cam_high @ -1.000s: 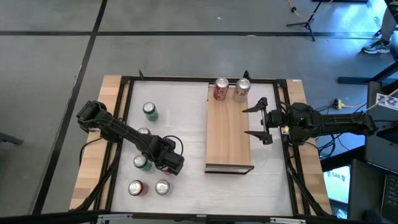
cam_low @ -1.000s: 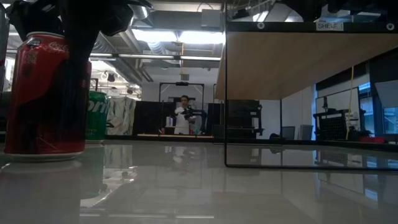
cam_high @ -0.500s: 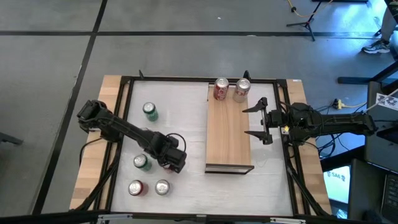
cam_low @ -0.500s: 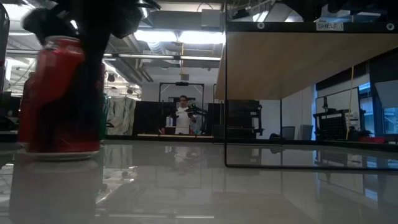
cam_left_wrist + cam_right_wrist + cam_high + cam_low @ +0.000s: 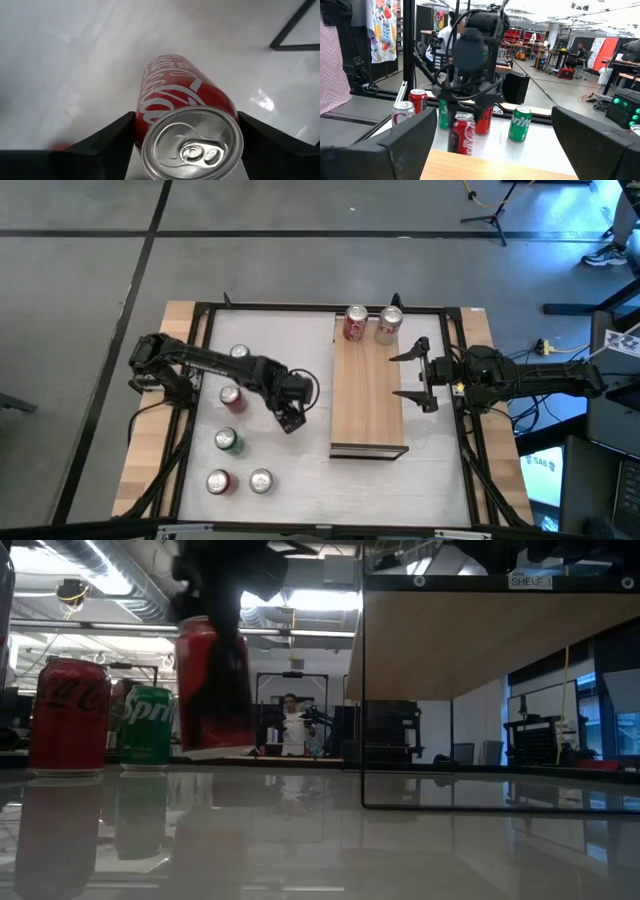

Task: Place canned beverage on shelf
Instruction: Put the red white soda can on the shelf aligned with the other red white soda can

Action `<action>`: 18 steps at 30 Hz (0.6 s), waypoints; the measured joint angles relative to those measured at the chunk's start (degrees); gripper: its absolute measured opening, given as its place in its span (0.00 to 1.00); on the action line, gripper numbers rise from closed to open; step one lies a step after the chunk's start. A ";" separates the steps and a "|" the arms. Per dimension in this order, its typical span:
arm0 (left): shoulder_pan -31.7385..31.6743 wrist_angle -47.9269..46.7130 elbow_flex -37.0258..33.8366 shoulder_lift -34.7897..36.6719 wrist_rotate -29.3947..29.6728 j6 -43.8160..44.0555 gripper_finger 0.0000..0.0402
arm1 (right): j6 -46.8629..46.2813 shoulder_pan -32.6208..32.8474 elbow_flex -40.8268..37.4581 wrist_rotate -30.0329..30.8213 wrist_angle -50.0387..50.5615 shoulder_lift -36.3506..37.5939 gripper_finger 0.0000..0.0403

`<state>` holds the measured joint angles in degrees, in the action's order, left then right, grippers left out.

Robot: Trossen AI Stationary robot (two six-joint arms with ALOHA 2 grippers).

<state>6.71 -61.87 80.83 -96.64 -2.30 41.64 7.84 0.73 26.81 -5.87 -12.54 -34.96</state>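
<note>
The left tool (image 5: 289,418) grips a red cola can (image 5: 187,131) between its two dark fingers, and the can hangs clear of the white worktop (image 5: 300,370), left of the shelf (image 5: 367,392) and not yet over it. The high view hides this can almost wholly under the tool's body. The left wrist view looks down on its silver lid and pull tab, and the low view shows it lifted above the surface (blurred, with its lower end tilted). The right wrist view sees the same can from across the board, hanging under the left arm.

The shelf is a long light-wood board right of centre. At its far end stand a red can (image 5: 354,323) and a silver-topped can (image 5: 389,324), side by side. The low view shows only the board's underside and a frame beneath it.

The right tool (image 5: 419,375) waits just beside the shelf's right edge, fingers spread wide, holding nothing.

Five more cans stand on the worktop's left part; one at the far left is partly covered by the arm. A person shows far off in the room, too small to make out.
</note>
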 joint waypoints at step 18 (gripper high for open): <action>-11.84 -6.62 0.03 0.00 -1.14 -46.74 0.72 | 0.00 0.00 0.02 0.25 4.10 -0.17 0.96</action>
<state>-5.13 -68.49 80.86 -96.64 -3.44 -5.10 7.84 0.73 26.82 -5.61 -8.45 -35.14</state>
